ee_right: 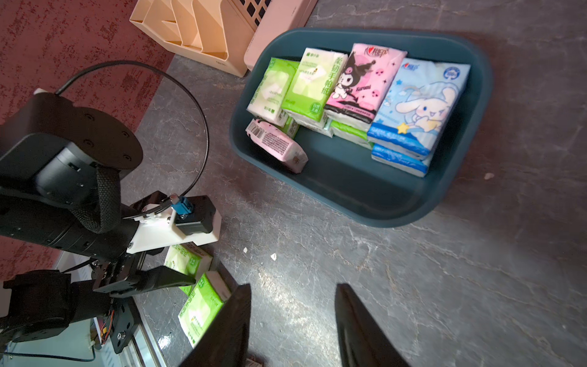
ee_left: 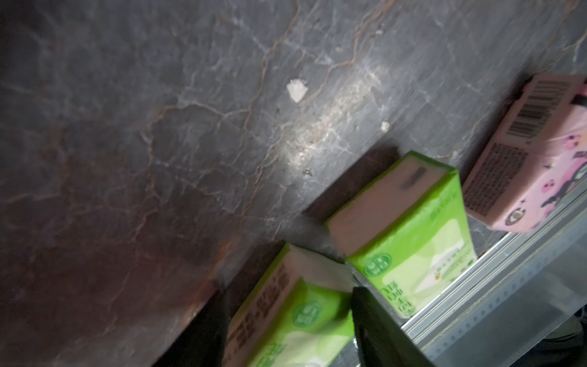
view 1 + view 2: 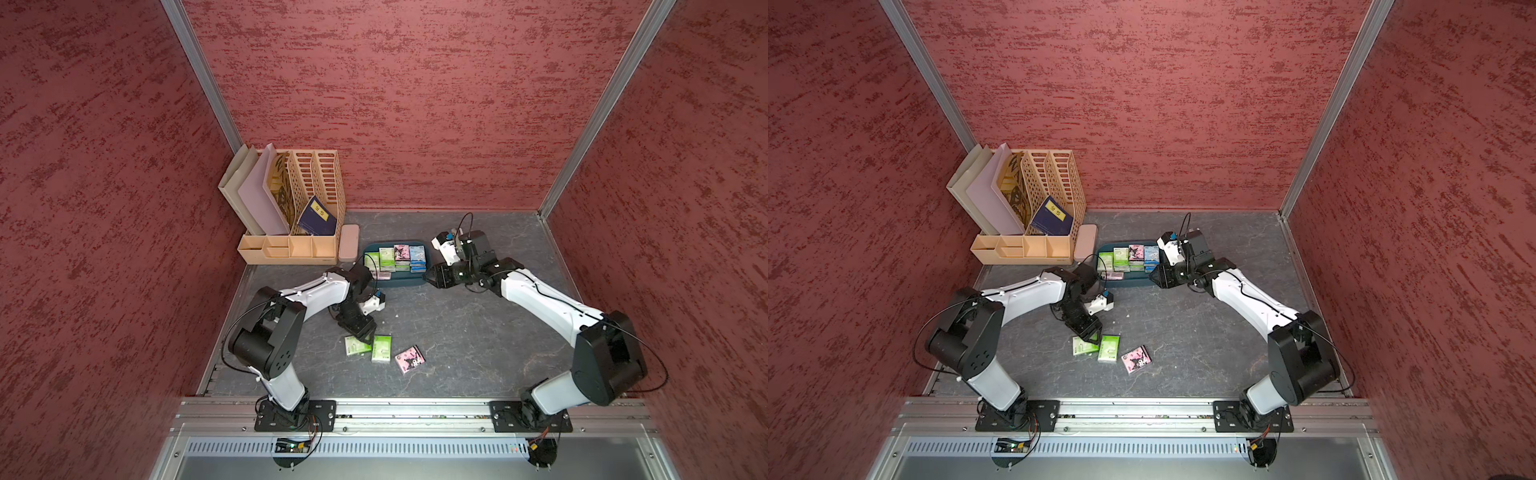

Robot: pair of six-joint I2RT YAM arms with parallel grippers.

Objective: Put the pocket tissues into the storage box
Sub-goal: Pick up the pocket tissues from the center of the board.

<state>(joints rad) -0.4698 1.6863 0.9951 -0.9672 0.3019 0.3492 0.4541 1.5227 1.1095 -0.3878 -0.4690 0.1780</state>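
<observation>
The storage box (image 3: 395,283) (image 3: 1128,284) (image 1: 381,216) is a dark teal tray at the back of the table. It holds several pocket tissues (image 1: 365,82) in green, pink and blue. Three more packets lie on the table near the front: two green ones (image 3: 356,345) (image 3: 381,348) and a pink one (image 3: 409,359). My left gripper (image 3: 364,337) (image 2: 289,294) is down over the left green packet (image 2: 295,317), with a finger against each side of it. The other green packet (image 2: 413,238) and the pink packet (image 2: 540,159) lie beside it. My right gripper (image 3: 426,276) (image 1: 293,287) hovers open by the box's right end, nothing between its fingers.
A tall beige file organiser (image 3: 291,208) with folders stands at the back left. A slim pink case (image 3: 348,242) lies between it and the box. A metal rail (image 3: 415,409) runs along the table's front edge. Small white scraps (image 1: 273,256) lie on the dark marbled surface.
</observation>
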